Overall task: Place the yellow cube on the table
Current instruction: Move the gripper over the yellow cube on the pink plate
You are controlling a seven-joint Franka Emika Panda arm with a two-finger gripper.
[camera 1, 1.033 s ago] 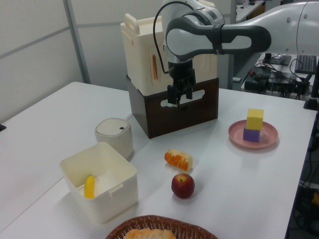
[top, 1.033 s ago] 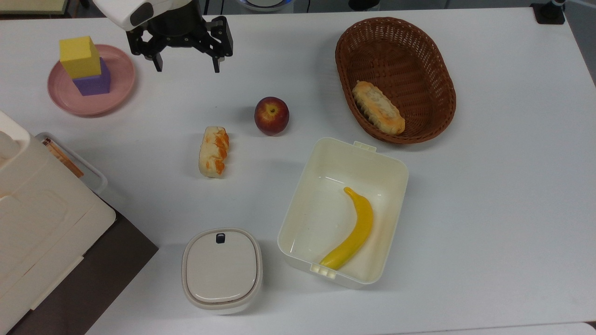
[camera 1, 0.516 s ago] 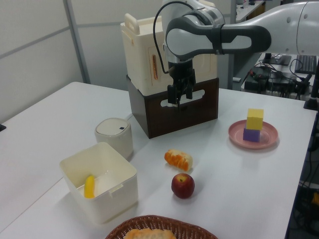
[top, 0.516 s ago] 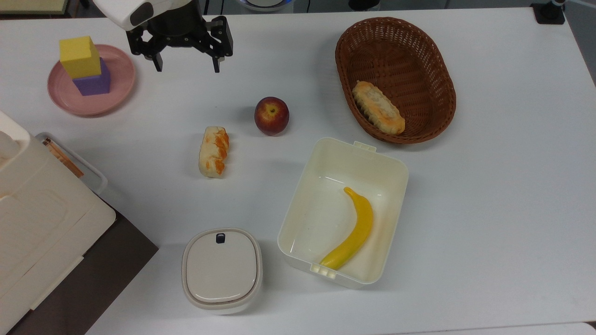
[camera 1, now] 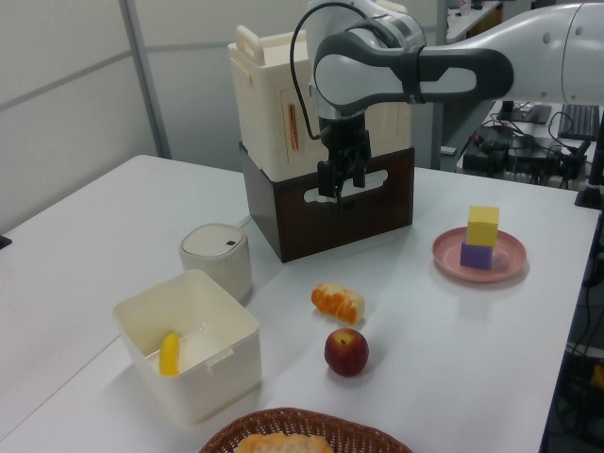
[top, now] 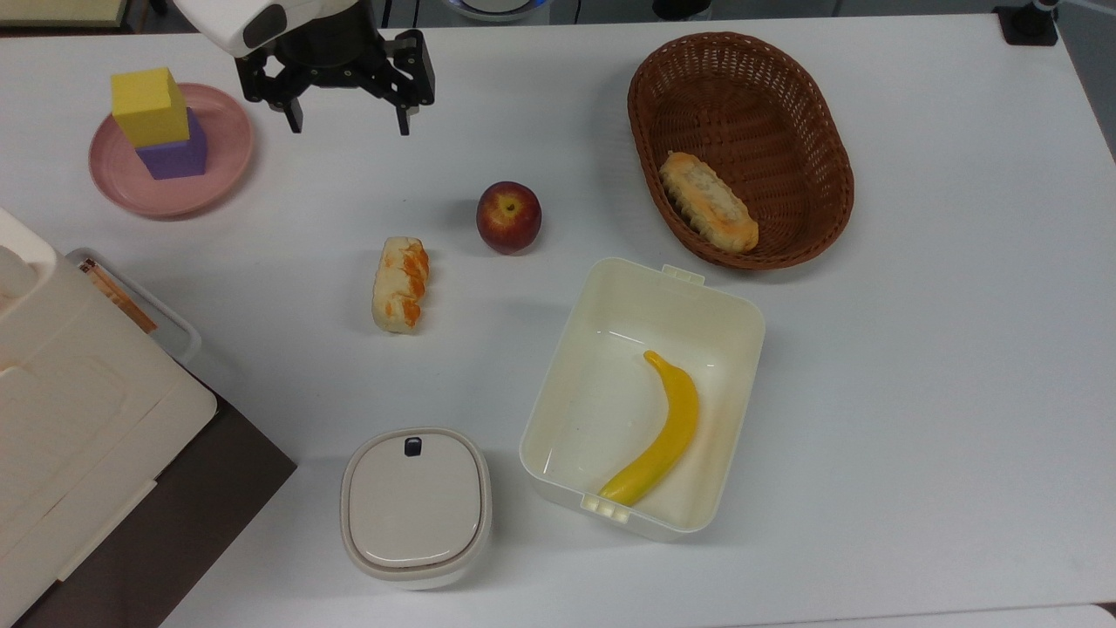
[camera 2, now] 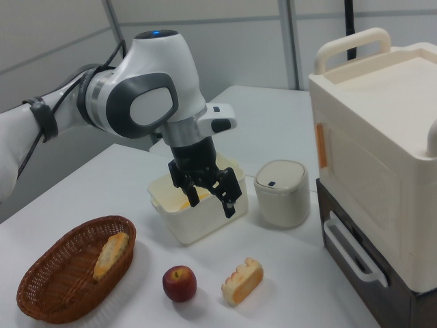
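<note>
In the top view, going left to right: at far left a round pink plate (top: pixel 222 166) sits on the large white table (top: pixel 915 366). On the plate a purple cube (top: pixel 174 155) carries the bright yellow matte cube (top: pixel 148 106), stacked squarely on top. Just beside the plate's right edge hangs the black two-finger claw (top: pixel 347 122), spread wide and empty, raised above the table. Further right lie a red apple (top: pixel 508 216) and an orange-striped bread roll (top: pixel 400 283), then an open cream plastic box (top: pixel 732 305) holding a yellow banana (top: pixel 663 432), and a brown wicker basket (top: pixel 819 131) with a bread loaf.

The step in hand appears to be the approach. To do it well, the claw should centre over the yellow cube, align its fingers with two flat opposite faces, and descend only to the upper block, so the purple cube stays undisturbed. A straight lift, then a bare table patch away from the plate and apple, seems safest.
</note>
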